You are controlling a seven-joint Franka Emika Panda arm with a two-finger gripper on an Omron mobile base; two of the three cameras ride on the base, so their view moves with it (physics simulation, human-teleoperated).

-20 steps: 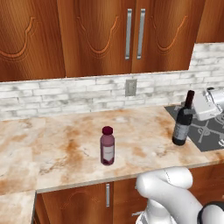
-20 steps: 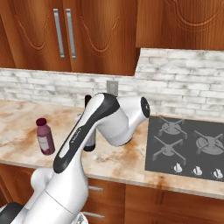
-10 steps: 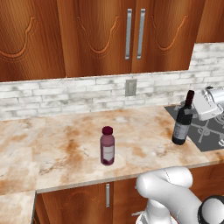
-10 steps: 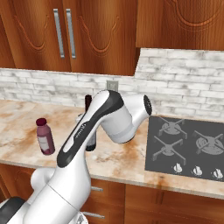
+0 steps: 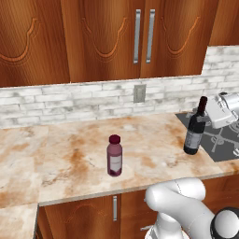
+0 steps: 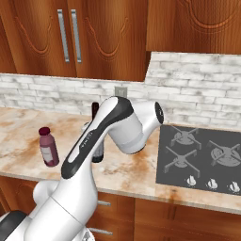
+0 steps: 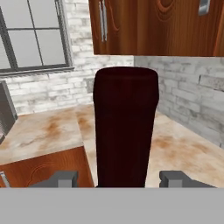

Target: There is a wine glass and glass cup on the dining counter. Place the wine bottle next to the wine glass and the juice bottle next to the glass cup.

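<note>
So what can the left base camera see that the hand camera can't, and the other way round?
Left base view: the small purple juice bottle, the black stove top, the grey wall socket. Hand view: a window and the gripper's dark fingertips. Both: the dark wine bottle, the marble counter, the brick wall.

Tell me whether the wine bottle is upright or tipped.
Upright. The wine bottle is held in the air by the gripper, off the counter, neck straight up. The jaws sit either side of it.
</note>
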